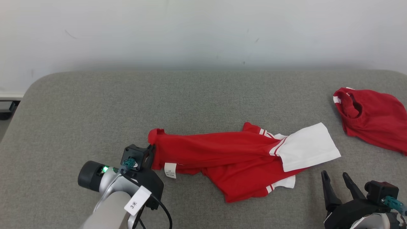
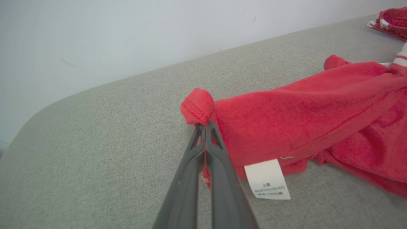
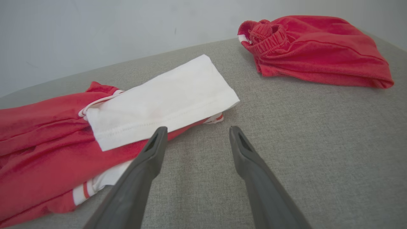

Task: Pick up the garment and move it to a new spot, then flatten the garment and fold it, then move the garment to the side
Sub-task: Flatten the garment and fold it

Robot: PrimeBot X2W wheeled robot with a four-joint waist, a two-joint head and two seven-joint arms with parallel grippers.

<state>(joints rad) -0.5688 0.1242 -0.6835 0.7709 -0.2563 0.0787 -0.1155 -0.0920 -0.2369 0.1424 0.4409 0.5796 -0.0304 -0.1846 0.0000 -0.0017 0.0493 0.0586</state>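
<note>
Left wrist view: L gripper [image 2: 205,124] jaws pinched tight on a hem corner of the red garment [image 2: 302,108], with the white care label [image 2: 267,179] just beside the fingers. Head view: garment lies bunched & stretched out mid-way across the grey padded table [image 1: 95,111], white sleeve [image 1: 308,146] at its R end. R gripper [image 1: 334,174] sits near that sleeve, jaws apart, holding nothing. 2nd red garment [image 1: 372,121] lies crumpled at far R, well apart.
</note>
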